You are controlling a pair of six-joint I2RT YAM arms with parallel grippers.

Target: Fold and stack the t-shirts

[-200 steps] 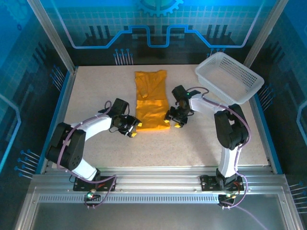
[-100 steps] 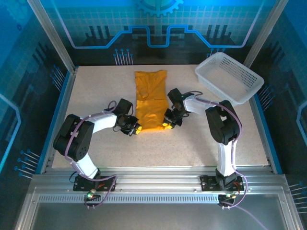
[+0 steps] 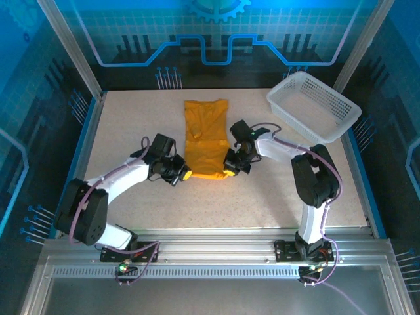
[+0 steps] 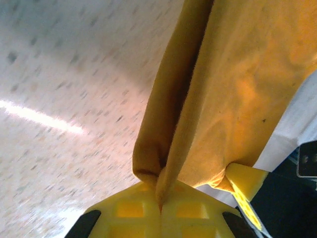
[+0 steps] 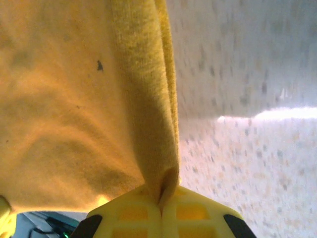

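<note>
The thin, limp t-shirt (image 3: 205, 141) is pinched at its 2 near corners by the left gripper (image 3: 186, 174) and right gripper (image 3: 230, 171), both clamped; sagging is expected.

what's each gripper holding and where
Both hold the orange-yellow t-shirt: the left gripper pinches its near left corner, the right gripper its near right corner.
</note>
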